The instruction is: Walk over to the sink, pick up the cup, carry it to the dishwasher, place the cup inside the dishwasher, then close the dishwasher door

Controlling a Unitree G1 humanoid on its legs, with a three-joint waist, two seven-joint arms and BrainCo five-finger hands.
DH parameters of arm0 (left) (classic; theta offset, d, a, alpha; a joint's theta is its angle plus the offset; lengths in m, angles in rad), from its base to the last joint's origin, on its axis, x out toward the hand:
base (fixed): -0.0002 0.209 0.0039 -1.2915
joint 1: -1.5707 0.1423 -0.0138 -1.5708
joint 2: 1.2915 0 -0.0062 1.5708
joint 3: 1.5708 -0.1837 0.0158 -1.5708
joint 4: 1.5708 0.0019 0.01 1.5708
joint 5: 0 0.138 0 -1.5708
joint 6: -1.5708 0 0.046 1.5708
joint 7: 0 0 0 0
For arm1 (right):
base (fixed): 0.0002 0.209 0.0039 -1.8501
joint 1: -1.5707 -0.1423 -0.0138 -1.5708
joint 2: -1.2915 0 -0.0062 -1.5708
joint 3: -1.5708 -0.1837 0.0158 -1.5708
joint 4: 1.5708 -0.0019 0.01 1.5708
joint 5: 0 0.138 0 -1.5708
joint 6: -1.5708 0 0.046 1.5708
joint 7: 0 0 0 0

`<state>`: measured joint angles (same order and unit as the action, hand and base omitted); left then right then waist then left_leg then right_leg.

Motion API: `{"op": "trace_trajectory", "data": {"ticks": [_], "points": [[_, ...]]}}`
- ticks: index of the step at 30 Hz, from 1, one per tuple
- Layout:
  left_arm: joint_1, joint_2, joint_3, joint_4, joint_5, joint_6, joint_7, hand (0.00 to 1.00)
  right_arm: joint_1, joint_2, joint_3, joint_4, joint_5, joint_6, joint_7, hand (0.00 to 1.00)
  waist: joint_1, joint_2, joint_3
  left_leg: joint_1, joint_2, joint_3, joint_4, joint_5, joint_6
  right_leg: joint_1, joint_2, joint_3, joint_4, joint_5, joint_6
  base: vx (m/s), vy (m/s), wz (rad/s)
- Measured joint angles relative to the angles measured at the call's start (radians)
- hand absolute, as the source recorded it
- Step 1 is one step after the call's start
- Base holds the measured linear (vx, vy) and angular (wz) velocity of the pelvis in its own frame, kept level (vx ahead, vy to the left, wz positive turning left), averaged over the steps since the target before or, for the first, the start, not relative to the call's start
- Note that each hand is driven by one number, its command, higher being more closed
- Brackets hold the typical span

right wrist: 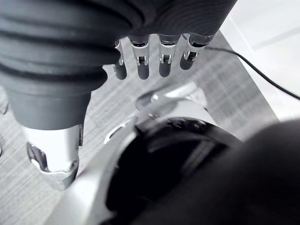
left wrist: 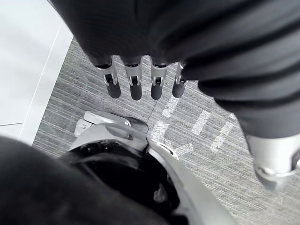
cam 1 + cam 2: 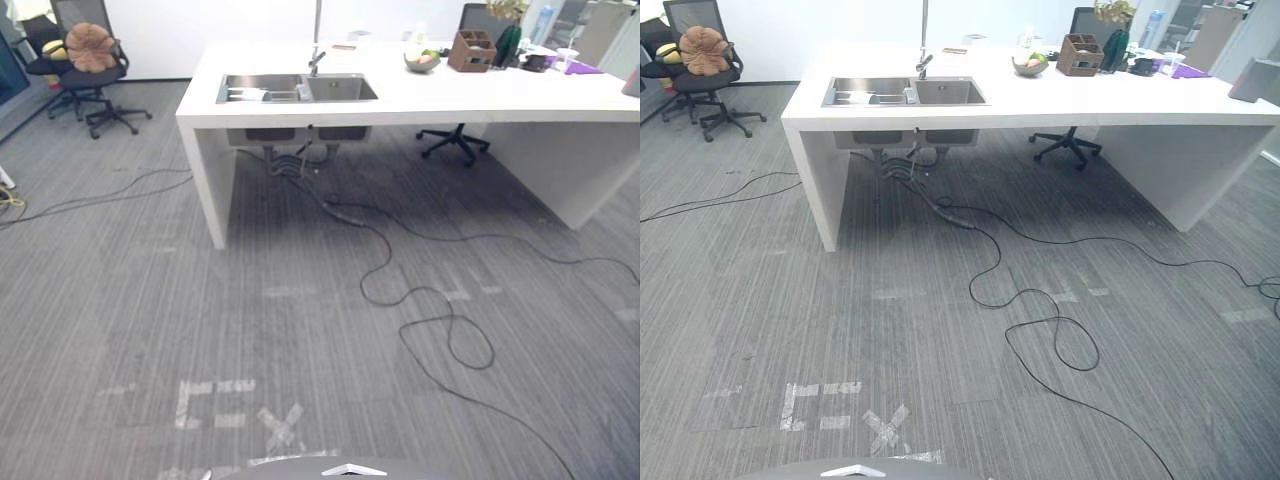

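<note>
A steel double sink (image 3: 297,88) with a tall tap (image 3: 316,58) is set in the left end of a long white counter (image 3: 420,98), a few steps ahead of me. Small pale things lie in the left basin (image 3: 250,93); I cannot tell whether one of them is a cup. My left hand (image 2: 136,86) hangs over the grey carpet with straight fingers and holds nothing. My right hand (image 1: 140,65) hangs the same way, relaxed and with nothing in it.
Black cables (image 3: 440,330) snake over the carpet from under the sink towards the right. An office chair (image 3: 90,70) with a brown cushion stands far left, another chair (image 3: 455,140) behind the counter. A fruit bowl (image 3: 421,60) and a wooden organizer (image 3: 471,50) sit on the counter.
</note>
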<state>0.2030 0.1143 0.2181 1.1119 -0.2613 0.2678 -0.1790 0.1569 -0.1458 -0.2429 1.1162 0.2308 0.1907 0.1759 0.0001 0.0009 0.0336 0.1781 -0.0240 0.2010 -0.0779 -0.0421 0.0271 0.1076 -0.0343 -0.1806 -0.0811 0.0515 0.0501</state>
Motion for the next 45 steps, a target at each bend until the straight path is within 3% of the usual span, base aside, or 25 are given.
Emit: {"op": "trace_trajectory", "data": {"ticks": [2, 4, 13, 21, 25, 32, 39, 40, 43, 45], "points": [[-0.014, 0.009, -0.043, 0.000, 0.010, -0.023, 0.006, 0.00, -0.039, 0.001, 0.017, 0.000, -0.073, -0.060, -0.014, 0.00, 0.000, -0.003, 0.011, -0.001, -0.003, -0.009, 0.000, 0.001, 0.001, 0.002, -0.002, -0.008, 0.000, 0.000, 0.001, -0.03, -0.009, 0.08], [-0.023, 0.014, -0.069, -0.001, 0.010, -0.046, 0.021, 0.00, -0.060, -0.001, 0.036, -0.001, -0.104, -0.067, -0.015, 0.00, 0.001, -0.006, 0.016, 0.000, -0.004, -0.017, 0.000, 0.003, 0.002, 0.011, -0.003, -0.020, 0.000, -0.001, 0.002, -0.04, -0.017, 0.16], [-0.032, 0.009, -0.105, -0.003, 0.023, -0.162, 0.135, 0.00, -0.102, -0.011, 0.079, -0.001, -0.098, -0.031, 0.056, 0.00, 0.000, -0.010, 0.037, -0.003, -0.010, -0.037, -0.006, 0.011, 0.004, 0.013, -0.011, -0.041, -0.007, -0.001, 0.003, -0.06, -0.013, 0.08], [-0.032, 0.005, -0.104, -0.003, 0.030, -0.285, 0.213, 0.00, -0.103, -0.007, 0.120, 0.003, -0.024, -0.045, 0.110, 0.00, -0.001, -0.024, 0.051, -0.005, -0.014, -0.044, -0.007, 0.014, 0.009, 0.014, -0.014, -0.049, -0.006, -0.002, 0.004, -0.01, -0.006, 0.02], [-0.032, 0.005, -0.103, -0.003, 0.029, -0.311, 0.224, 0.00, -0.103, -0.004, 0.123, 0.005, -0.022, -0.068, 0.148, 0.00, -0.001, -0.027, 0.052, -0.006, -0.018, -0.053, -0.007, 0.014, 0.010, 0.015, -0.017, -0.054, -0.006, -0.003, 0.005, -0.02, -0.012, 0.05], [-0.031, 0.004, -0.103, -0.003, 0.027, -0.319, 0.237, 0.00, -0.107, -0.006, 0.161, 0.005, 0.012, -0.101, 0.154, 0.00, -0.001, -0.028, 0.053, -0.005, -0.020, -0.055, -0.007, 0.016, 0.012, 0.017, -0.020, -0.055, -0.006, -0.002, 0.006, -0.03, -0.010, 0.00], [-0.023, 0.001, -0.103, -0.003, 0.018, -0.352, 0.229, 0.00, -0.111, -0.006, 0.163, 0.005, 0.021, -0.108, 0.153, 0.00, -0.001, -0.029, 0.069, 0.013, -0.025, -0.066, -0.007, 0.016, 0.014, 0.036, -0.024, -0.059, 0.003, -0.006, 0.010, -0.03, -0.011, 0.02], [-0.023, 0.000, -0.103, -0.003, 0.018, -0.355, 0.229, 0.00, -0.111, -0.006, 0.163, 0.004, 0.023, -0.108, 0.153, 0.00, -0.001, -0.028, 0.071, 0.014, -0.025, -0.068, -0.006, 0.015, 0.014, 0.033, -0.028, -0.063, 0.018, -0.018, 0.012, -0.03, -0.008, 0.15], [-0.017, -0.002, -0.106, -0.015, 0.018, -0.367, 0.229, 0.00, -0.111, -0.010, 0.162, -0.014, 0.059, -0.134, 0.143, 0.00, -0.015, -0.030, 0.087, 0.024, -0.041, -0.098, -0.006, -0.005, 0.029, -0.054, -0.082, -0.081, 0.279, -0.143, 0.034, -0.03, 0.027, 0.27], [-0.015, -0.003, -0.112, -0.043, 0.023, -0.390, 0.230, 0.00, -0.113, -0.019, 0.162, -0.039, 0.060, -0.139, 0.140, 0.00, -0.013, -0.035, 0.119, 0.059, -0.050, -0.123, -0.006, -0.017, 0.053, -0.153, -0.128, -0.076, 0.544, -0.177, 0.030, 0.04, 0.058, 0.14]]}}
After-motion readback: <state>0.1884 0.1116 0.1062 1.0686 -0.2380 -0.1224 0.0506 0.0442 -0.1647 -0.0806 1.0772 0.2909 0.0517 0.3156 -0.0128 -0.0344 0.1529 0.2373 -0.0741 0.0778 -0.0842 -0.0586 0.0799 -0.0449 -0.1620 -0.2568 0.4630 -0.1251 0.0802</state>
